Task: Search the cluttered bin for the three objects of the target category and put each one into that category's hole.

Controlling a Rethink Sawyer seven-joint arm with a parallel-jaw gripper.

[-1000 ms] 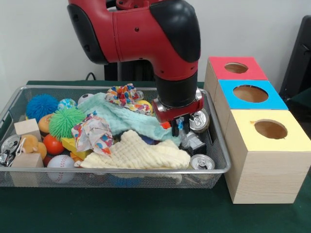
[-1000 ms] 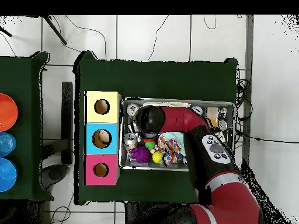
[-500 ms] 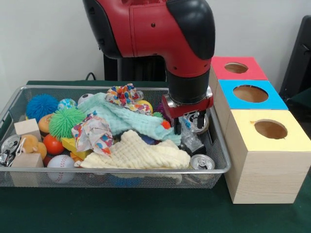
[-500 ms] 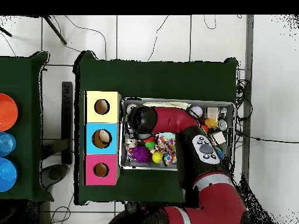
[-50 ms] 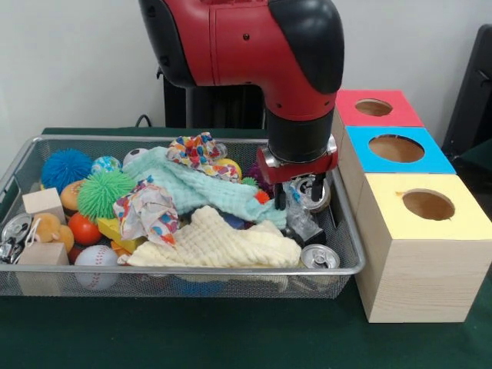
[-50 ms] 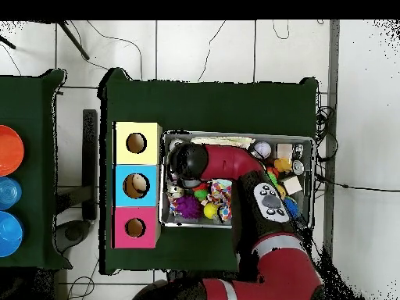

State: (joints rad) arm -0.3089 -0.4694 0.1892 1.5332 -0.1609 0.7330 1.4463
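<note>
Because the cans sit at the box end of the basket (image 5: 15, 173), we hang our claw (image 5: 297, 201) right over one can (image 5: 314, 191); the claw is open

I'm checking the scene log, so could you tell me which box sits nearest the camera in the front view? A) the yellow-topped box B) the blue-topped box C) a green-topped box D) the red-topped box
A: the yellow-topped box stands foremost in the row, with the blue-topped box and the red-topped box behind it.
</note>
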